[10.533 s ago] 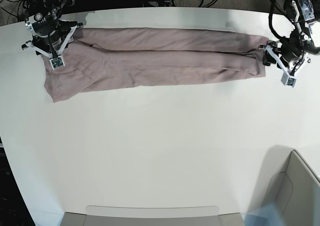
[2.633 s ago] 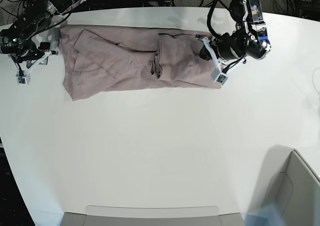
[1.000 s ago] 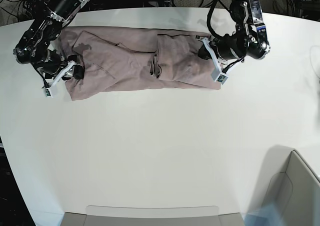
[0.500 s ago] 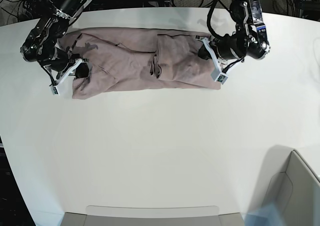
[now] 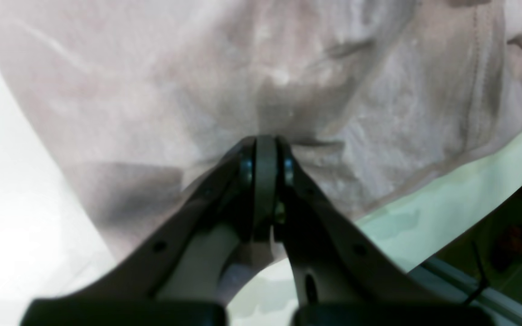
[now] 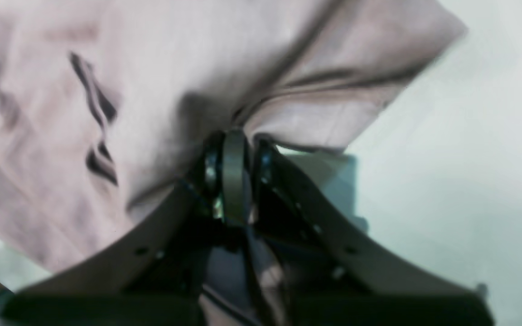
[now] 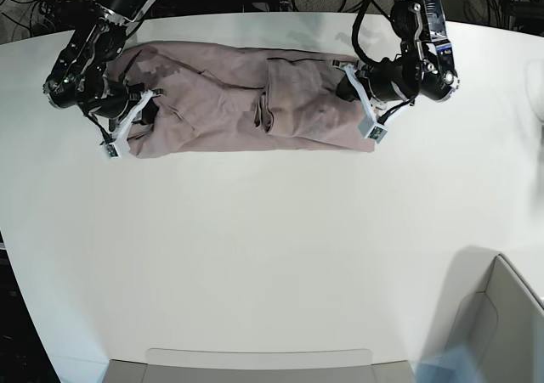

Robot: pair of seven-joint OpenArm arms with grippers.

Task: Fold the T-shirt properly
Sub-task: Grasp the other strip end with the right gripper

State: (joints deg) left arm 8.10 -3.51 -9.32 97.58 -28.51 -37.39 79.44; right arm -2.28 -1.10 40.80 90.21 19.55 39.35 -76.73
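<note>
Base view — both grippers (image 7: 138, 120) (image 7: 353, 87) pinch T-shirt (image 7: 238, 103) ends.

Base cam overhead, facing down; both wrist cams close behind claws, sharing T-shirt (image 7: 246, 98).

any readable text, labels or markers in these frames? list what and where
No readable words or numbers in any view.
Left gripper: small square black-and-white tag on its frame, pattern too small to read.
Right gripper: similar white tag, too small to read.
T-shirt: no print visible.
</note>
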